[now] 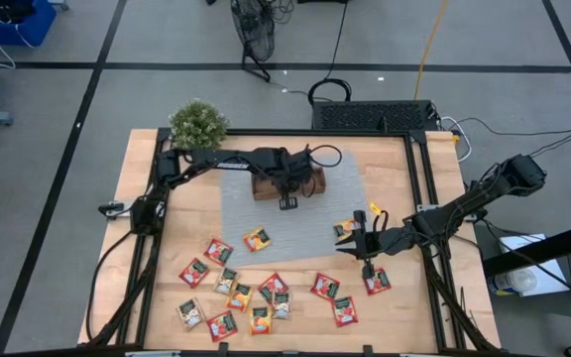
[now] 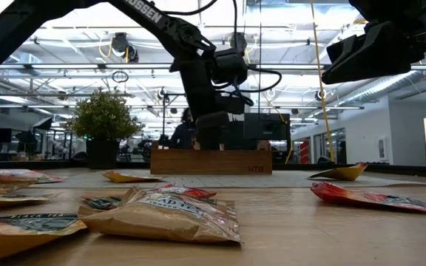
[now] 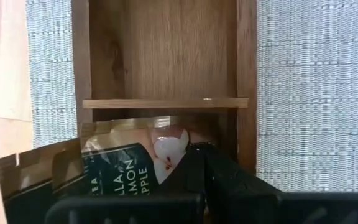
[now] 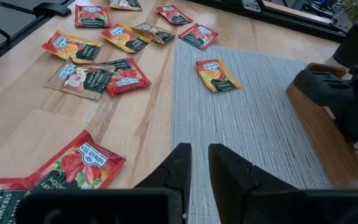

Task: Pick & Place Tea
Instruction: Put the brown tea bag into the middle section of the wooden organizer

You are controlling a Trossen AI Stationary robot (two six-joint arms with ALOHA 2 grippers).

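Observation:
A brown wooden tray [image 1: 310, 184] stands on a grey woven mat [image 1: 241, 213] at the table's far middle. My left gripper [image 1: 287, 201] hangs over it, pointing steeply down, shut on a gold-wrapped tea packet [image 3: 126, 165] with a dark label. Several red, green and orange tea packets [image 1: 256, 293] lie flat on the near half of the table, and two orange packets lie on the mat. My right gripper [image 1: 348, 245] waits above the table at the mat's right edge, beside a packet [image 1: 343, 228]. Its fingers [image 4: 197, 165] stand a narrow gap apart with nothing between them. My left gripper pinches the gold packet between its two fingers at the end nearest the wrist [image 3: 166, 180]; the fingers themselves hide the exact spot. The fingers come from above, pointing steeply down. The packet hangs below them, its free edge [image 3: 129, 124] inside a tray compartment just short of the divider [image 3: 165, 102].
A small potted plant [image 1: 198, 123] stands at the table's far left corner. Black frame rails [image 1: 422, 188] run along the table's sides. More packets [image 1: 377, 281] lie near the right gripper. The mat shows bare weave between the tray and the loose packets.

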